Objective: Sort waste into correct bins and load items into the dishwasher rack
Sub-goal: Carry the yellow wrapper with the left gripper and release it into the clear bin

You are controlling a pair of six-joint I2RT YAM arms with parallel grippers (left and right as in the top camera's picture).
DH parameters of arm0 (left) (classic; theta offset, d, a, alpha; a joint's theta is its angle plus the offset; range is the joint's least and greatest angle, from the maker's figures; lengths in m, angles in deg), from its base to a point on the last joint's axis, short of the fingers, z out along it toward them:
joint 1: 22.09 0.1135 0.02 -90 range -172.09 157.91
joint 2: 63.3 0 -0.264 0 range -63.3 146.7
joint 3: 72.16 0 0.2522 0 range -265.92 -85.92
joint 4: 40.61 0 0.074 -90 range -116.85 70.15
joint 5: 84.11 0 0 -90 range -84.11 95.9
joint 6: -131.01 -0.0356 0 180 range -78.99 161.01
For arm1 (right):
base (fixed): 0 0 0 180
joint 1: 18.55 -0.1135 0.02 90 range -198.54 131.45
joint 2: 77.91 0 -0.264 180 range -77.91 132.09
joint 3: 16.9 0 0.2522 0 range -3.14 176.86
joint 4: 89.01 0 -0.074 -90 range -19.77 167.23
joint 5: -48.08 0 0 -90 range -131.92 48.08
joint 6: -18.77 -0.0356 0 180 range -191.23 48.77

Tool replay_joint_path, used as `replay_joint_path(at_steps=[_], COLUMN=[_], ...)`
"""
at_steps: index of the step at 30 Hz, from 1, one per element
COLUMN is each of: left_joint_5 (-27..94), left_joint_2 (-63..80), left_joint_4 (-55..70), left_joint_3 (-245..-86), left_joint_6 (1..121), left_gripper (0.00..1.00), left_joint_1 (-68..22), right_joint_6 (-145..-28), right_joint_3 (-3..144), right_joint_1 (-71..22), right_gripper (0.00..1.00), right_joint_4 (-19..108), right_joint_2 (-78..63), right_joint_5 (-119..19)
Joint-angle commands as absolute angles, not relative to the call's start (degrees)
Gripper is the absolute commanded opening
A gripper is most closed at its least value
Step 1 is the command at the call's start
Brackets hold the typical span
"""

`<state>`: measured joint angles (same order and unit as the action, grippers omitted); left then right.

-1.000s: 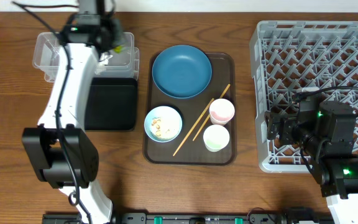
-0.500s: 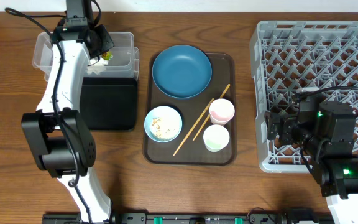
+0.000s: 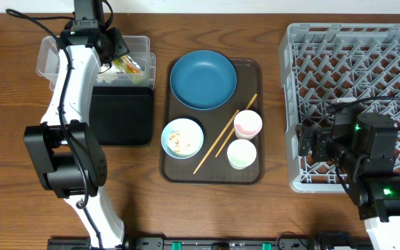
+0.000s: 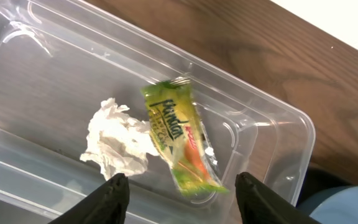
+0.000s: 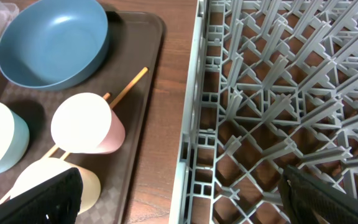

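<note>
My left gripper (image 4: 182,199) hangs open over the clear tub (image 4: 278,112), nothing between its fingers. Below it the yellow-green wrapper (image 4: 178,138) lies on the tub floor beside a crumpled white paper scrap (image 4: 115,142). From overhead the left gripper (image 3: 113,52) is at the tub (image 3: 47,59), behind the black tray (image 3: 122,117). The dark-blue plate (image 3: 203,79), light-blue bowl (image 3: 182,138) with rice bits, pink cup (image 3: 248,125), white cup (image 3: 242,154) and chopsticks (image 3: 221,142) sit on the brown tray. My right gripper (image 5: 182,199) stands open over the left edge of the rack (image 3: 353,69).
The brown serving tray (image 3: 210,173) lies between the bins and the rack. Bare wooden table (image 3: 19,194) runs along the front. The right arm's body (image 3: 373,160) covers the rack's front right corner.
The left gripper has opened and let go of the wrapper, which now lies in the clear tub. Its wrist first shifted left over the tub. The right arm has not moved.
</note>
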<state>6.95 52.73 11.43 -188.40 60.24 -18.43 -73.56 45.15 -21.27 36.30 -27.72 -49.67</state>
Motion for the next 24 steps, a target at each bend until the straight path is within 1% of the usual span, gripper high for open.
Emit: replay_joint_path(at_steps=[1,5,8,11,16,24], left_joint_5=[6.26,6.28,6.28,6.71,6.69,6.69], left_joint_2=[52.77,51.35,47.90,43.48,38.63,33.32], left_joint_4=[11.26,12.09,14.80,20.02,29.49,49.90], left_joint_3=[-188.53,-188.55,-188.55,-188.55,-188.55,-188.53], left_joint_6=[59.65,58.01,56.00,55.06,48.37,49.92], left_gripper=[0.62,0.72,0.84,0.85,0.86,0.87], left_joint_1=[-18.25,-18.49,-19.37,-21.47,-26.36,-31.30], right_joint_6=[-73.97,-73.97,-73.97,-73.97,-74.39,-74.37], right_joint_3=[46.31,46.31,46.31,46.31,46.31,46.31], right_joint_1=[-21.57,-21.57,-21.57,-21.57,-21.57,-21.57], right_gripper=[0.99,0.99,0.99,0.99,0.99,0.99], right_joint_4=[36.26,36.28,36.34,37.00,38.94,38.42], right_joint_2=[-27.98,-27.98,-27.98,-27.98,-27.98,-27.98], right_joint_5=[-49.93,-49.91,-49.91,-49.91,-49.89,-47.97])
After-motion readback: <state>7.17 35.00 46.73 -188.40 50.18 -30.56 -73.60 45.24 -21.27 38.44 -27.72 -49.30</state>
